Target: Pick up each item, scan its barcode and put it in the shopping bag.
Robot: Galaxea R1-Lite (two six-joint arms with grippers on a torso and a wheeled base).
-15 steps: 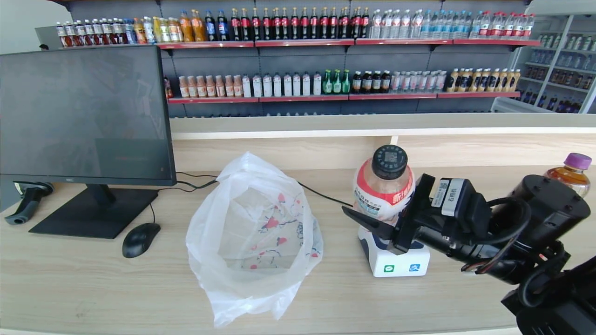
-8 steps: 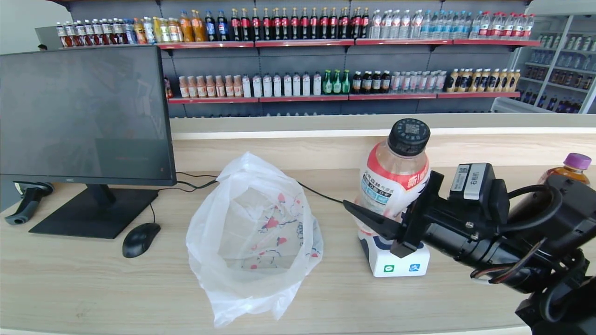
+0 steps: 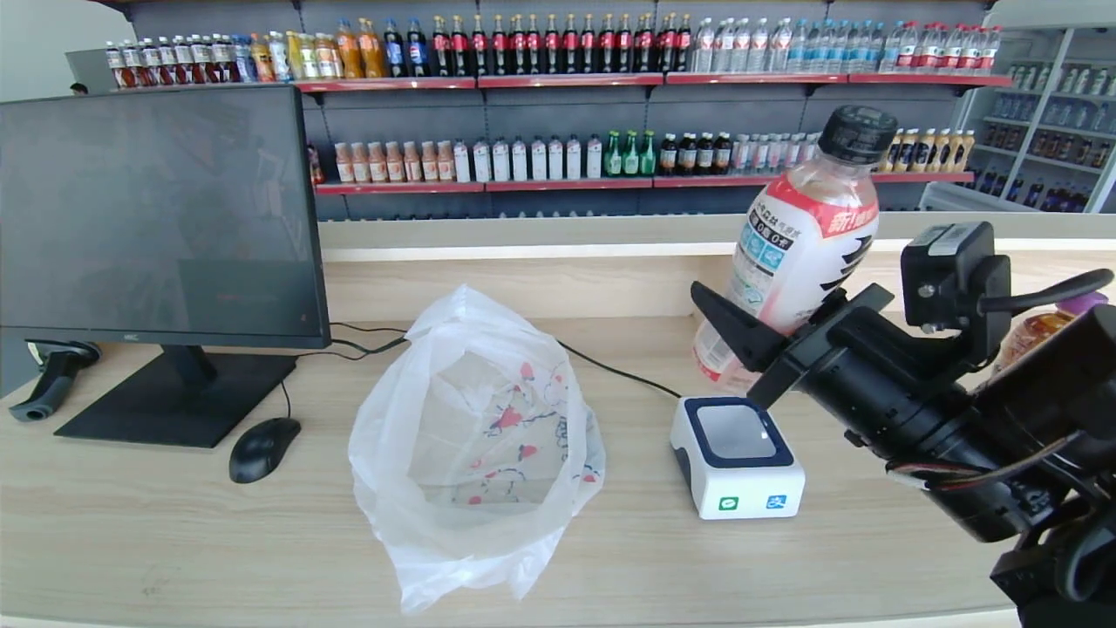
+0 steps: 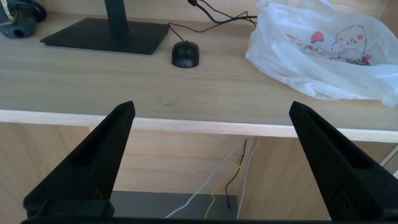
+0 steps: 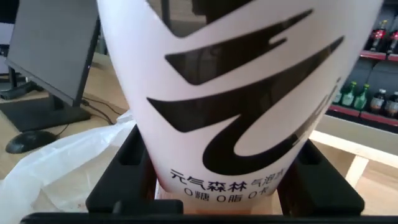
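Note:
My right gripper (image 3: 789, 327) is shut on a drink bottle (image 3: 798, 249) with a white and red label and a black cap. It holds the bottle tilted, lifted well above the counter, behind and to the right of the white barcode scanner (image 3: 737, 455). In the right wrist view the bottle (image 5: 236, 93) sits between the two fingers. The open white shopping bag (image 3: 475, 445) stands left of the scanner. My left gripper (image 4: 211, 155) is open, held low in front of the counter's front edge, with nothing between its fingers.
A monitor (image 3: 161, 218) on its stand, a black mouse (image 3: 261, 447) and a handheld scanner (image 3: 52, 375) are at the left. A purple-capped amber bottle (image 3: 1042, 331) stands behind my right arm. A cable (image 3: 610, 371) runs behind the bag. Shelves of drinks line the back.
My right gripper has lifted the bottle up and to the right, off the scanner, whose top face is now uncovered. The bag has not moved.

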